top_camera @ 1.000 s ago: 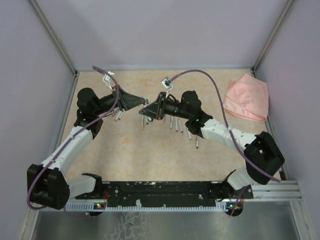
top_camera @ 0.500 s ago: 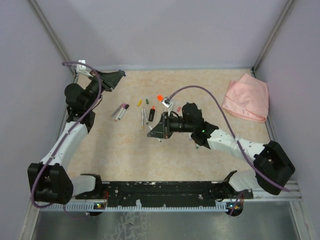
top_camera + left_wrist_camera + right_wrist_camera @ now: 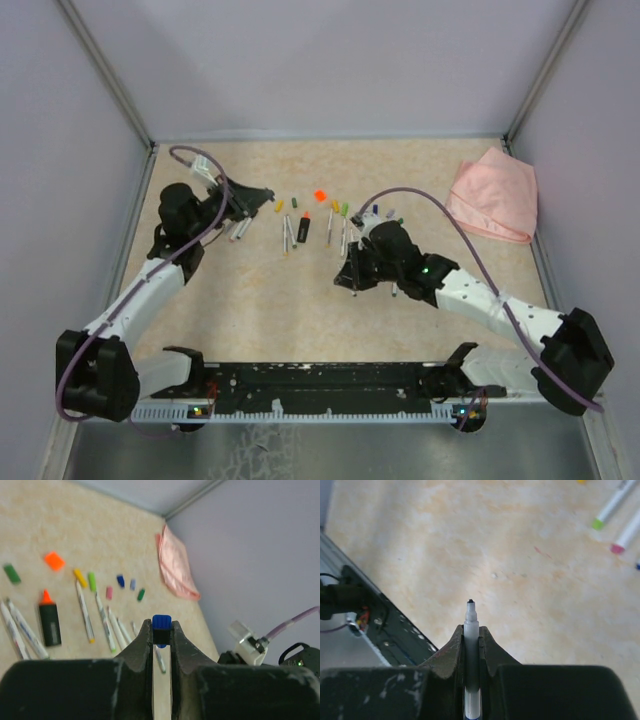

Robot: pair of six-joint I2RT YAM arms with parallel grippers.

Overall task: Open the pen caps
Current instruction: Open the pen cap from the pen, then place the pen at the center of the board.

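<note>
1. Blue cap (image 3: 161, 622) was off its pen, pinched in the nearly closed left pincer (image 3: 263, 197) at 10 o'clock on the counter (image 3: 250, 310).
2. Right pincer (image 3: 471, 630), shut tight, gripped the bared pen barrel (image 3: 471, 617), 5 o'clock from the loose caps (image 3: 320, 195).
3. A second earlier both pincers met mid-counter. They had since parted, so this cap counted as opened.

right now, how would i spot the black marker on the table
Start at the pink cloth in the far right corner and follow the pens leftward. The black marker lies mid-table: short, thick, orange-tipped, unlike the slim white pens around it.
</note>
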